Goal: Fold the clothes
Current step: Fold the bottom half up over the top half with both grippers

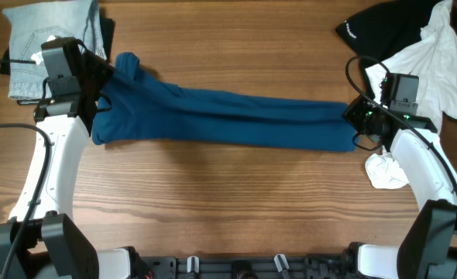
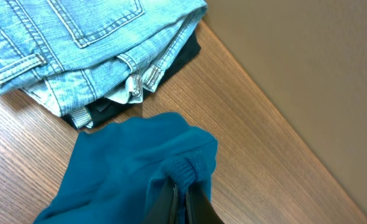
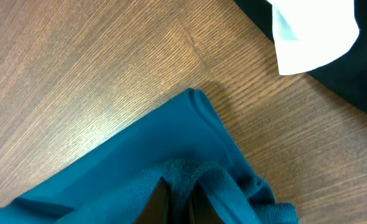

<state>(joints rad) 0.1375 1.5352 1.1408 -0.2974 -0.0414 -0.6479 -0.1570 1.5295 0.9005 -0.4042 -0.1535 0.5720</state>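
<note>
L pincer (image 2: 182,200): clamped narrow on a bunched, ribbed edge of the blue garment (image 1: 228,116), at its left end; cloth fills the gap btw the fingers.
R pincer (image 3: 177,196): same story at the far right end. It's nipped tight on a pucker of blue fabric, w/ a flat corner of the cloth lying just beyond it.
Blue garment: flat on the tabletop (image 1: 213,201) as one long narrow strip running btw the two arms. Looks doubled lengthwise already; left end is lumpier than the right.
Step in hand: mid-fold, I'd say. Both ends are gripped and the strip is pulled out straight, ready for an end-to-end fold.
Next move calls for: prob. lifting one end and carrying it over onto the other, keeping the edges lined up and the strip from twisting. The other end needs to hold its place or the whole thing drags.
Around L end: jeans (image 1: 50,39), folded, just beside the bunched end w/ smth dark underneath. Little room there, so the carry shouldn't nudge them.
Around R end: black garment (image 1: 383,27) and white shirt (image 1: 434,62) in a loose heap; small white cloth (image 1: 386,172) near the R arm.
Progress: partway, since that heap isn't folded yet.
</note>
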